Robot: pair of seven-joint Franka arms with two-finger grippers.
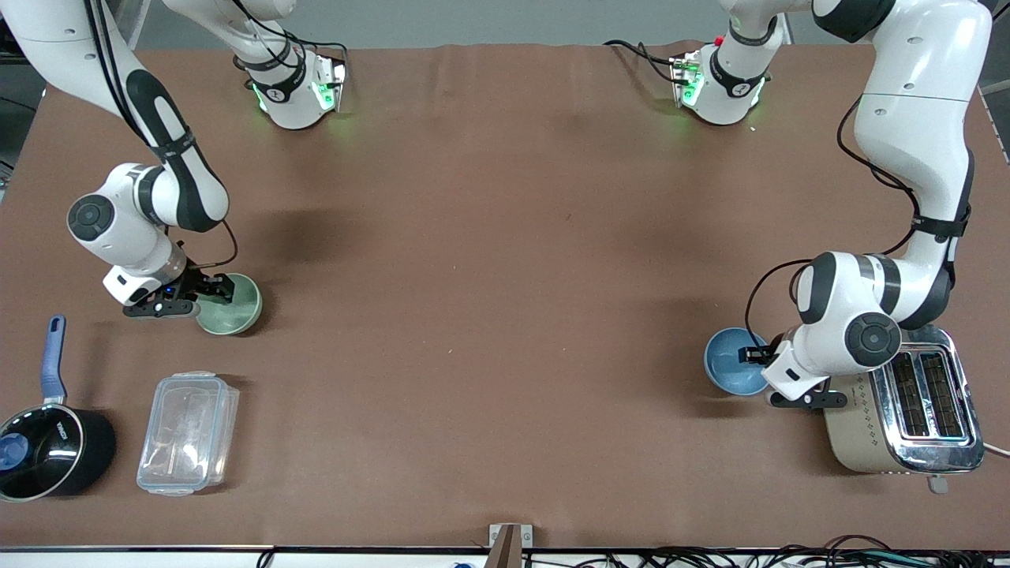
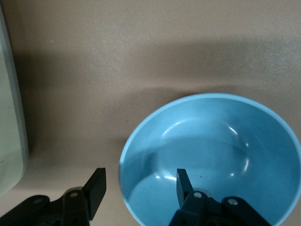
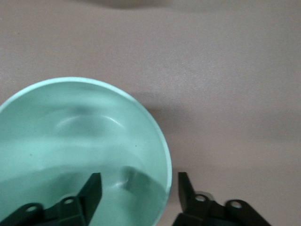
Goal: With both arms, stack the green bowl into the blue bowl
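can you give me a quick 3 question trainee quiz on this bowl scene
1. True or false: the left gripper has one finger inside the blue bowl and one outside its rim.
2. The green bowl lies toward which arm's end of the table? A) the left arm's B) the right arm's
3. Fill in: the appliance beside the blue bowl is a ____.

Key:
1. True; the fingers straddle the rim, open.
2. B; the right gripper straddles its rim, open.
3. Toaster.
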